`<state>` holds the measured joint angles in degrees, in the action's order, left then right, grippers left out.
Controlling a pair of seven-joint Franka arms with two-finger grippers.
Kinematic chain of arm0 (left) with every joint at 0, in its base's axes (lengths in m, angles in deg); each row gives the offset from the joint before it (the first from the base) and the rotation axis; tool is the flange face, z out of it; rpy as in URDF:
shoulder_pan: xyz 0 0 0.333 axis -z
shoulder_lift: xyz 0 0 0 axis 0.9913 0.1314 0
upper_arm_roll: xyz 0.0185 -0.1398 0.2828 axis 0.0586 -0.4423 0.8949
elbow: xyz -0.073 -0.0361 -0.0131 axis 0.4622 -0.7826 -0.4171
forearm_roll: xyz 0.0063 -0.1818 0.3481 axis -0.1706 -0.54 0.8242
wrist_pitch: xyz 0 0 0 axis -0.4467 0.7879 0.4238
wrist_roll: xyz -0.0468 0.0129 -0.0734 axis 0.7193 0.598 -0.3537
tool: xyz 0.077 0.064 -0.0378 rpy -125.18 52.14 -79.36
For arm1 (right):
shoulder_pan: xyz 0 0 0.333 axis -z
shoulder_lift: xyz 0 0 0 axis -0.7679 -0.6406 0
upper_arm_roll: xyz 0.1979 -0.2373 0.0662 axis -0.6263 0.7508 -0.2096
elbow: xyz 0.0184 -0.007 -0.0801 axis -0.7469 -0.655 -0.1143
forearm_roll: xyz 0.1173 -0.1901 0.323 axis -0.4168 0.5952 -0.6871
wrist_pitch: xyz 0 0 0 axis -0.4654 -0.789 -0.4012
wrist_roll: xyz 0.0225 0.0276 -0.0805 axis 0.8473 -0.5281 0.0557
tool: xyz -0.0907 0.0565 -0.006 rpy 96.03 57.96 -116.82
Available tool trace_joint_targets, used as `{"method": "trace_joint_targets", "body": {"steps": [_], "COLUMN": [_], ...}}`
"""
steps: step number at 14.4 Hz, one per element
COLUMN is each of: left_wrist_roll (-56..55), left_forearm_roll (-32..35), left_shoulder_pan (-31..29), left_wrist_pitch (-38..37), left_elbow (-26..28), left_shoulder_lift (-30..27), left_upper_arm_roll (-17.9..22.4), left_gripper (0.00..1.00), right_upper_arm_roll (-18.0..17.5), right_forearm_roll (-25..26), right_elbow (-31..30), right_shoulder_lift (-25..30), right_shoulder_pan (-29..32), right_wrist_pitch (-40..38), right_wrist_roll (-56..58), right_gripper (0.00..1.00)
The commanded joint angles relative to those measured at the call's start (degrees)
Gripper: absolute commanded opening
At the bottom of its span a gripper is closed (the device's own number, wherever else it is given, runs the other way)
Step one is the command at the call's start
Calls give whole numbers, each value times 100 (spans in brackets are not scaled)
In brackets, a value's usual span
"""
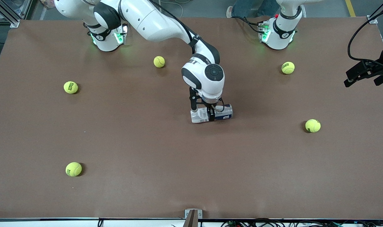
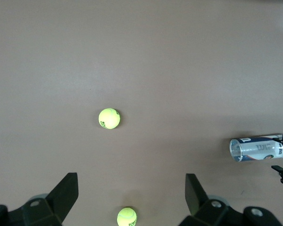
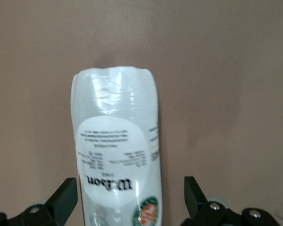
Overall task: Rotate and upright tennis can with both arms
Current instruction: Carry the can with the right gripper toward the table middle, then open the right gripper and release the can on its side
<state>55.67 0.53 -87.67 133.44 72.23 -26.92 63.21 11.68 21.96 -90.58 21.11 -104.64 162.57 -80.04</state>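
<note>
The tennis can [image 1: 226, 112] lies on its side on the brown table [image 1: 147, 142], near the middle. Its white label with navy print faces up in the right wrist view [image 3: 115, 141]. My right gripper [image 1: 207, 112] is down over the can's middle, open, one finger [image 3: 63, 195] on each side with a gap to the can. My left gripper [image 1: 355, 75] hangs high over the left arm's end of the table, open and empty [image 2: 132, 193]. From there the can [image 2: 257, 149] shows far off, with the right gripper's fingers at its end.
Several yellow-green tennis balls lie scattered: one [image 1: 159, 61] near the right arm's base, one [image 1: 287, 67] near the left arm's base, one [image 1: 312, 125] toward the left arm's end, two [image 1: 71, 87] [image 1: 73, 169] toward the right arm's end.
</note>
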Motion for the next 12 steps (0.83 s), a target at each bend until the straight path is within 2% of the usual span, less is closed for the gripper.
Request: {"method": "trace_joint_targets", "body": {"steps": [1, 3, 9, 10, 12], "left_wrist_roll": [54, 54, 54, 45, 54], "left_forearm_roll": [39, 39, 39, 39, 39], "left_shoulder_pan": [-49, -49, -49, -49, -23], "left_wrist_pitch": [-83, -83, -83, -83, -83], "left_elbow": [-72, -72, -72, -72, -63], "left_shoulder_lift": [-11, -11, -11, -2, 7], "left_upper_arm_roll": [-26, -35, -35, -35, -35], "left_gripper": [100, 100, 100, 100, 100], "right_upper_arm_roll": [-5, -31, -14, -14, -14], "right_forearm_roll": [21, -14, -67, -67, -67], "right_elbow": [82, 91, -84, -189, -854], "right_shoulder_lift": [265, 466, 1135, 1284, 1809], "right_shoulder_pan": [85, 287, 1174, 1376, 1815], "right_wrist_pitch": [-407, -635, -1593, -1734, -1709], "right_wrist_roll": [-8, 464, 3591, 4118, 5399], "right_gripper": [100, 100, 100, 100, 100]}}
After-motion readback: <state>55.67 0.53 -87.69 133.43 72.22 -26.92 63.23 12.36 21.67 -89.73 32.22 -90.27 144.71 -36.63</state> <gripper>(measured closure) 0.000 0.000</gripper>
